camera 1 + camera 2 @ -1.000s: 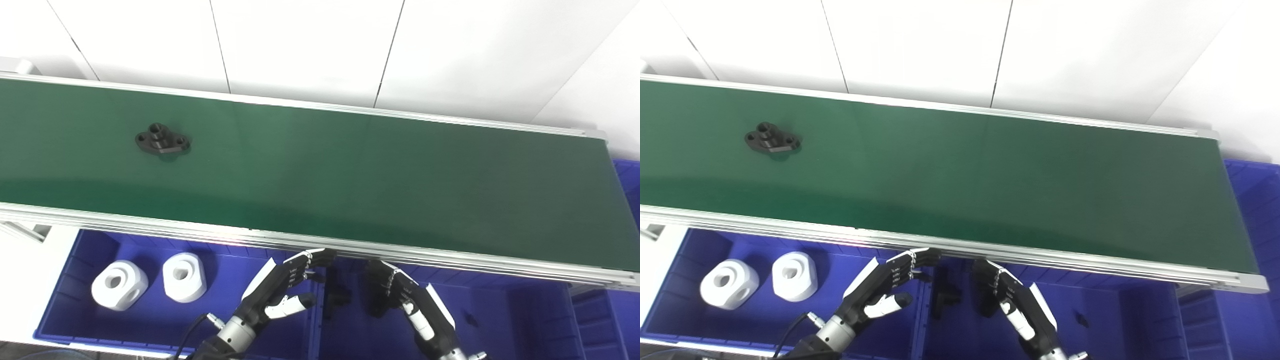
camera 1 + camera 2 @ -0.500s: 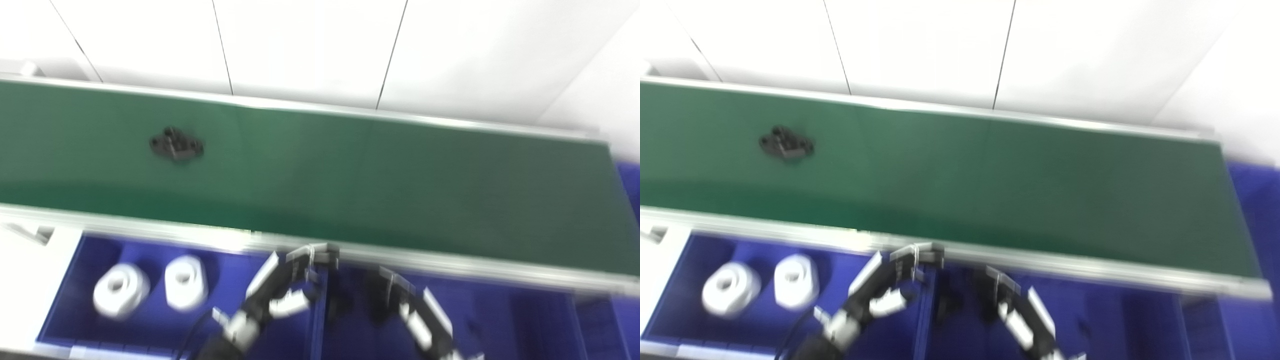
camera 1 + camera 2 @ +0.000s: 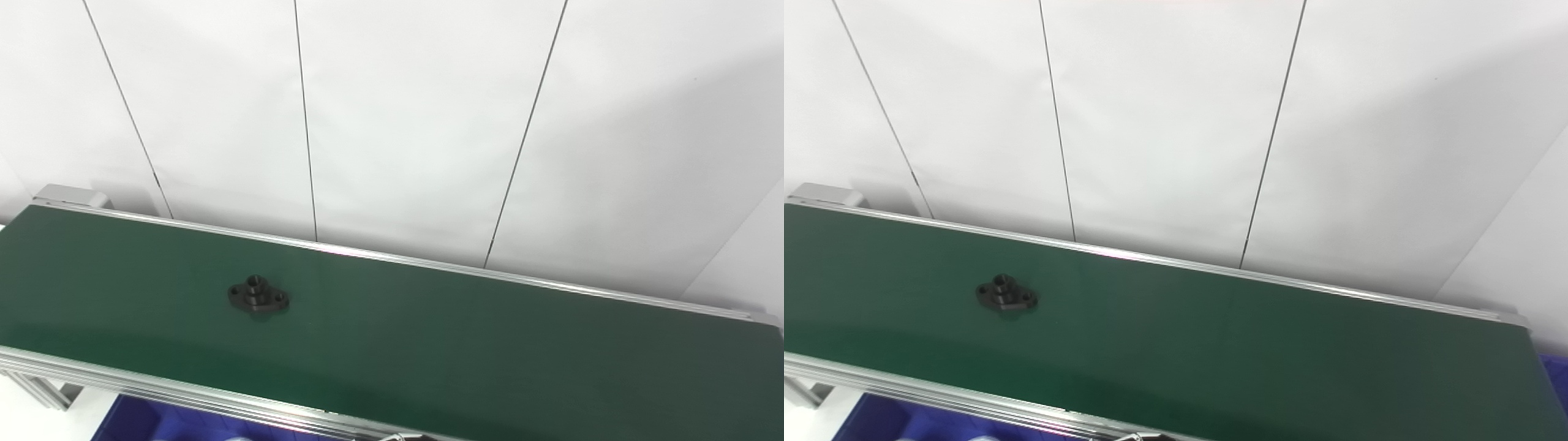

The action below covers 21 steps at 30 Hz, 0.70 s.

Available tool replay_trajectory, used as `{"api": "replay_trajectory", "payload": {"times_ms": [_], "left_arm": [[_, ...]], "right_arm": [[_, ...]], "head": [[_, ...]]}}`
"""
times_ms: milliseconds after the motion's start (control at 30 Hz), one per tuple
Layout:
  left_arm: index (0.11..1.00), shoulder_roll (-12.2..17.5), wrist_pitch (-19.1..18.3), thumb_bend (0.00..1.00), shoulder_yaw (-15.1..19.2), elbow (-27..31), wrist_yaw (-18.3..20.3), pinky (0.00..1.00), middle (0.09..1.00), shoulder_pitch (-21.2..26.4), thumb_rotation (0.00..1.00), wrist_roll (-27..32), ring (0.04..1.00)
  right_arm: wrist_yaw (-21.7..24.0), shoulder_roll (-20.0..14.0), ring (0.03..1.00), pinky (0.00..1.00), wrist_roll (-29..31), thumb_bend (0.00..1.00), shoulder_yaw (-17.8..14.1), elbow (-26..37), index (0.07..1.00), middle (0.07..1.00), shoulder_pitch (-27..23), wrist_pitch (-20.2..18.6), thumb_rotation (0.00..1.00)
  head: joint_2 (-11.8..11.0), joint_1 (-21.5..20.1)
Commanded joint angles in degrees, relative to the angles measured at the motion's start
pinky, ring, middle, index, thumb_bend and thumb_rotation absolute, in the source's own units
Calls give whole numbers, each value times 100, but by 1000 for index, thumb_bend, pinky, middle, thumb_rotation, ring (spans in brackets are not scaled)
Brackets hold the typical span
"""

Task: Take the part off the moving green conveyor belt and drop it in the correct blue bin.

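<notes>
One black part (image 3: pixel 258 296) lies on the one green conveyor belt (image 3: pixel 465 343), towards the belt's left end and nearer its far rail than its near one. Below the belt's near rail, at its left, one sliver of a blue bin (image 3: pixel 131 421) shows; there may be more bins along that rail, but the frame cuts them off. Behind the belt's far rail stands one white panelled wall (image 3: pixel 404 122) with three dark seams.
</notes>
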<state>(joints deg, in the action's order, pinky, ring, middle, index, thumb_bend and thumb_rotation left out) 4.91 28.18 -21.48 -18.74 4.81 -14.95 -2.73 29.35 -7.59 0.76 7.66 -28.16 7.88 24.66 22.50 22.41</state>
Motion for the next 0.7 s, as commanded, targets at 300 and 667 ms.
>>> {"api": "replay_trajectory", "payload": {"times_ms": [300,667], "left_arm": [[781,-3,-125,800,-185,189,48,756,809,-75,770,-76,806],[778,17,-126,818,-276,307,-102,742,809,-133,790,-160,803]], "right_arm": [[497,83,817,758,373,938,-409,535,820,826,161,226,877],[1621,246,810,753,1223,989,-807,2406,803,829,819,226,798]], "head": [[181,183],[293,169]]}}
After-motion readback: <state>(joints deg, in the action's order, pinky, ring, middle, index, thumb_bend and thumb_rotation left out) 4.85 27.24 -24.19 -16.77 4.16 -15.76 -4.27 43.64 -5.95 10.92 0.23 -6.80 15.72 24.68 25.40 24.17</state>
